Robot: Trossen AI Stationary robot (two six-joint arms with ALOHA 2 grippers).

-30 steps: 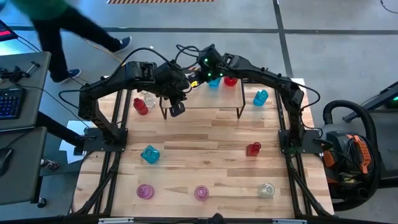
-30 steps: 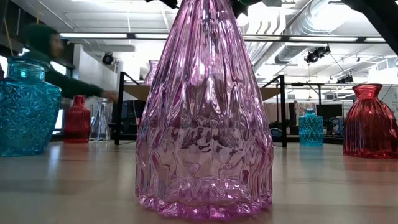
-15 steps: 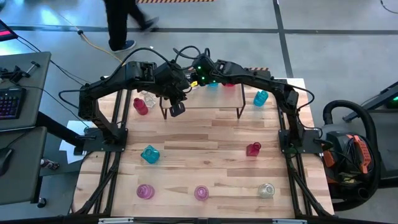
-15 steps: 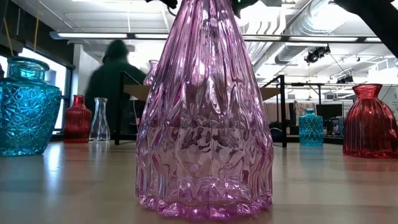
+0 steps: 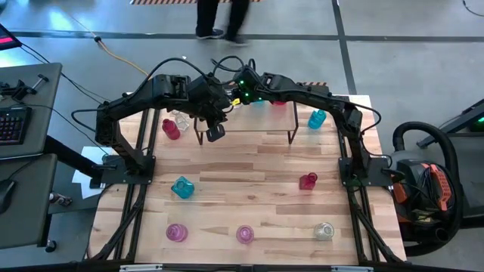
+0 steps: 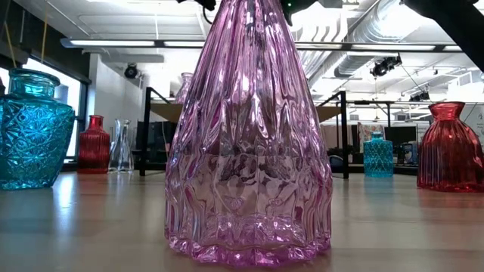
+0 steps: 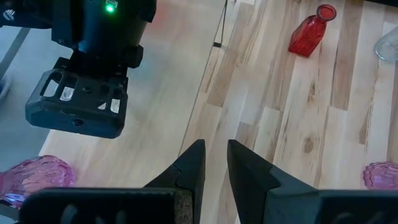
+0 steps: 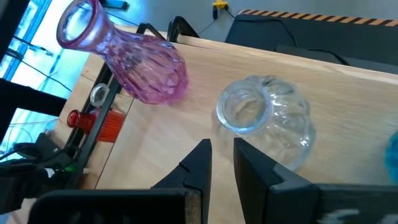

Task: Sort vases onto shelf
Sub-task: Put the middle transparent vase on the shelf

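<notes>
Overhead, both hands (image 7: pixel 214 163) (image 8: pixel 221 163) hover nearly closed, empty.

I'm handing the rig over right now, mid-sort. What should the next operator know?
Left gripper: at the front left corner of the shelf, fingers nearly together, empty.
Right gripper: over the shelf's back, fingers nearly together, empty.
Done: pink vase and clear vase are on the shelf; the arms hide part of it.
Left: eight on the table: red vase and small clear vase left of the shelf, teal vase right of it, five nearer the front.
</notes>
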